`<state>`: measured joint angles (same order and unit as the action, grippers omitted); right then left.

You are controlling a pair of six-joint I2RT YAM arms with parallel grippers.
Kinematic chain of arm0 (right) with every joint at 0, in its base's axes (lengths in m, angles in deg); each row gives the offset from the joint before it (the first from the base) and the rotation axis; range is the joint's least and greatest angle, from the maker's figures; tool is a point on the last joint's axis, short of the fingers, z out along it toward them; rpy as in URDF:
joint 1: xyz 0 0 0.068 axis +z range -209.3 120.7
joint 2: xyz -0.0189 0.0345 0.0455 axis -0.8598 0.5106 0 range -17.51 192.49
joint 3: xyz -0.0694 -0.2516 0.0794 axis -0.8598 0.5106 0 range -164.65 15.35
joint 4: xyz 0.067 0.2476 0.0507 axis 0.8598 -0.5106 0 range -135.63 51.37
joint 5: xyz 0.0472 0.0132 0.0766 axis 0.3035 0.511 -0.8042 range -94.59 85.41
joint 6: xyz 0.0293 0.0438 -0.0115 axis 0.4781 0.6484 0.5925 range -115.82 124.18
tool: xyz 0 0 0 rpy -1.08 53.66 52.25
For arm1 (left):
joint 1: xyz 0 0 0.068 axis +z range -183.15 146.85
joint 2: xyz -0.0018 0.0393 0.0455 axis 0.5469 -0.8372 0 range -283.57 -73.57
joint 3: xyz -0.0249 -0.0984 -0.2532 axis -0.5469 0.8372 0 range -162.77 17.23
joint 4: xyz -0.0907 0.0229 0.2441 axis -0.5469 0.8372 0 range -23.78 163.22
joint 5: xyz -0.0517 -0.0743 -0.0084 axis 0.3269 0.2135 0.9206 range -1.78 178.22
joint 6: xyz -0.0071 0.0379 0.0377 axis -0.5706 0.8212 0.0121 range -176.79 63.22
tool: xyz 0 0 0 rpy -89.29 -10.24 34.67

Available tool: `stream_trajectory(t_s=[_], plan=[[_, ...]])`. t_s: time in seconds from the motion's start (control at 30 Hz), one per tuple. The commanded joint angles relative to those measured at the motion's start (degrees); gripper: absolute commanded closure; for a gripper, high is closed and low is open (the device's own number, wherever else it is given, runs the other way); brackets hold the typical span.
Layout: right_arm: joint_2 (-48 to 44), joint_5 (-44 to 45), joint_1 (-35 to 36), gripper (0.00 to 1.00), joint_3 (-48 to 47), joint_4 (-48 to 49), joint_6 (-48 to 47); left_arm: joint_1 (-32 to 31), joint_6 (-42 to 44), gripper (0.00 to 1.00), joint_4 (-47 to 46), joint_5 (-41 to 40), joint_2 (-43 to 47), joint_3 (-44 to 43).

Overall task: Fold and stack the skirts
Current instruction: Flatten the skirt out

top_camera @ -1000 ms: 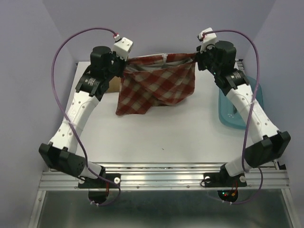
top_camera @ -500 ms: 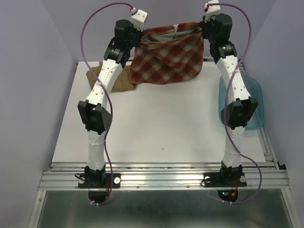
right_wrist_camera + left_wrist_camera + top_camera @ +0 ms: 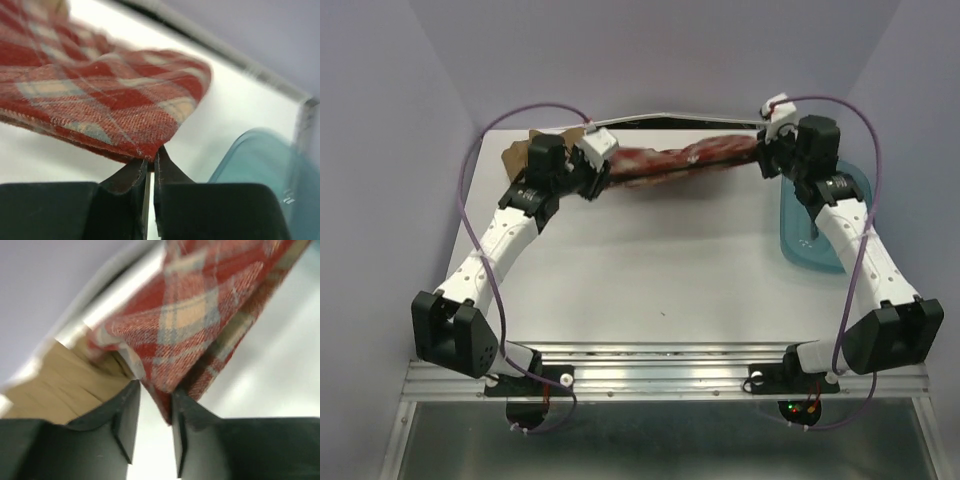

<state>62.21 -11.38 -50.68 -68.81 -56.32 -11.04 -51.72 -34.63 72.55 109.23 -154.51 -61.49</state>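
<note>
The white table point(image 3: 650, 280) fills most of the overhead view. The translucent blue tub point(image 3: 820, 235) sits at its right edge and serves here as the reference point.

The plaid skirt point(image 3: 680, 160) is bunched into a long, narrow red-and-cream band. It starts just beside the tub's far left corner and runs away from the tub along the back of the table. It is pulled out between the two arms, one end in each gripper. Close to each set of fingers the cloth is off the surface, but whether its middle touches the table cannot be told (that stretch is blurred from above).

The tan skirt point(image 3: 520, 155) lies flat on the table well apart from the tub, past the end of the plaid band that is farthest from it. Only part of it shows behind the left arm. In the left wrist view it is the tan patch point(image 3: 60, 382) just beside the plaid fold point(image 3: 200, 325).

The right gripper point(image 3: 151, 162) is near the tub's far left corner, its fingers pinched tight on the plaid hem point(image 3: 100, 100), with the tub wall point(image 3: 250, 160) beside them. The left gripper point(image 3: 155, 402) is at the band's other end, far from the tub. Its fingers are partly open with a corner of the plaid skirt between them.
</note>
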Motion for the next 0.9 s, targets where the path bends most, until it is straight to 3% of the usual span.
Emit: stream_trajectory(t_s=[0.0,0.03,0.07,0.17,0.23,0.33,0.43,0.57,0.6,0.67,0.87], plan=[[-2.63,-8.88,-2.82,0.76,14.62,-19.06,-13.05,2.13,9.73,0.47,14.92,7.1,0.95,17.6],[-3.77,-11.47,-2.3,0.67,16.38,-22.87,-18.04,2.13,14.71,0.44,17.03,9.37,4.01,19.98],[-5.7,-17.24,-2.29,0.41,18.83,-31.18,-21.39,2.13,17.37,0.31,21.31,10.26,6.04,24.01],[-8.09,-21.5,-1.68,0.1,20.44,-40.99,-28.97,2.13,23.89,0.21,27.76,10.8,13.69,27.29],[-8.97,-23.88,-1.68,0.0,18.43,-49.6,-31.17,2.13,26.18,0.18,32.4,11.06,16.52,25.65],[-9.23,-26.34,-1.68,0.0,13.69,-52.27,-31.19,2.13,25.58,0.18,34.97,10.89,17.23,23.18],[-8.45,-24.68,-1.68,0.02,13.76,-44.03,-21.55,2.13,19.53,0.19,28.61,8.35,16.09,21.85],[-0.64,-21.79,-1.68,0.23,14.55,-31.81,-14.23,2.13,4.94,0.31,17.33,1.76,9.25,20.01],[1.64,-20.39,-1.68,0.33,14.03,-28.66,-13.7,2.04,1.53,0.41,16.27,1.31,7.23,18.96],[8.41,-19.15,-1.68,0.43,12.01,-24.07,-10.72,2.04,-1.05,0.48,14.33,1.75,1.51,15.89],[20.72,-16.6,-1.68,0.6,8.58,-15.98,-8.24,-1.64,-4.31,0.52,13.1,0.08,-7.99,10.17]])
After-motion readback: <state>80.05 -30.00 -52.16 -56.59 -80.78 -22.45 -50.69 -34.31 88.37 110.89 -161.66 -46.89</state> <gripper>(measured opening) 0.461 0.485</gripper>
